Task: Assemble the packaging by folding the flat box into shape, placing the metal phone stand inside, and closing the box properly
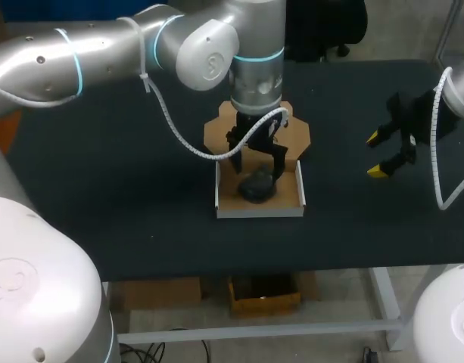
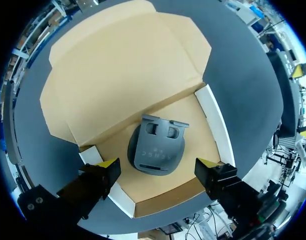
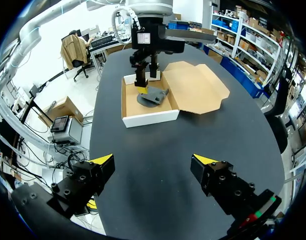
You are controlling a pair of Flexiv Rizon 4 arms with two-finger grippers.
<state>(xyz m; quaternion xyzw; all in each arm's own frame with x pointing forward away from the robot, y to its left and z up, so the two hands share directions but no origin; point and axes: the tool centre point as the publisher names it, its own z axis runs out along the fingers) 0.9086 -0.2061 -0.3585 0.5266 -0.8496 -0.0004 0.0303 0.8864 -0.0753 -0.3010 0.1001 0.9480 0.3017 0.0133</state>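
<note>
Stand in box, lid flat behind it (unfolded). Left pincer wide over box; right pincer wide, well right of box.

Table noted: one long work table, seen in all three views. Top is covered in a dark, matte, near-black surface, uniform in tone; no markings can be made out on it. A few pale specks are seen on the surface in the head view, too small to be identified. The front edge is seen as a straight line across the head view. Below that edge a pale grey metal frame is seen. One leg is seen under the right side, and a pale crossbar is seen running low between the sides.
</note>
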